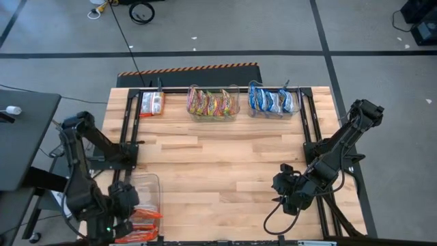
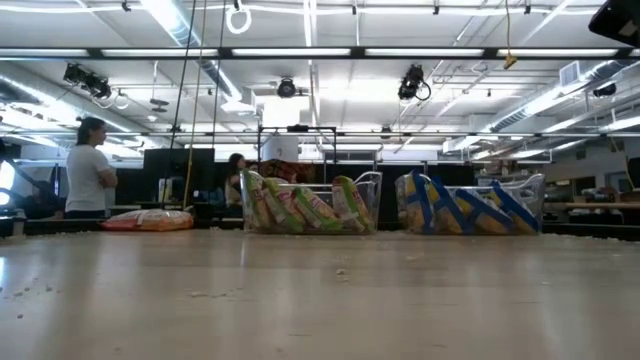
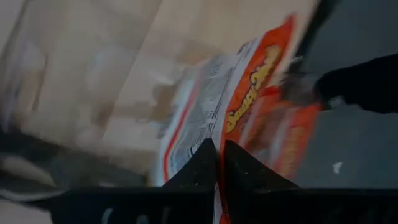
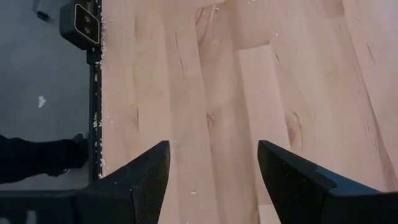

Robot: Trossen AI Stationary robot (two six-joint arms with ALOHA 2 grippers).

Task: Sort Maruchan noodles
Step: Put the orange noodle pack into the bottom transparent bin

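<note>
My left gripper (image 3: 219,163) is at the near left corner of the table (image 1: 218,171), pinched tight on a red-orange noodle packet (image 3: 249,106) beside a clear tub (image 1: 147,188). My right gripper (image 4: 211,180) hovers spread wide over bare wood, near right. Along the far edge: red-orange packets (image 1: 152,103), yellow-green ones (image 1: 213,103), blue ones (image 1: 273,100).

Wood counter (image 1: 218,164): three clear tubs along far edge (image 1: 213,104), fourth tub at near-left corner (image 1: 145,191), loose red-orange packets (image 1: 140,217) beside it.
</note>
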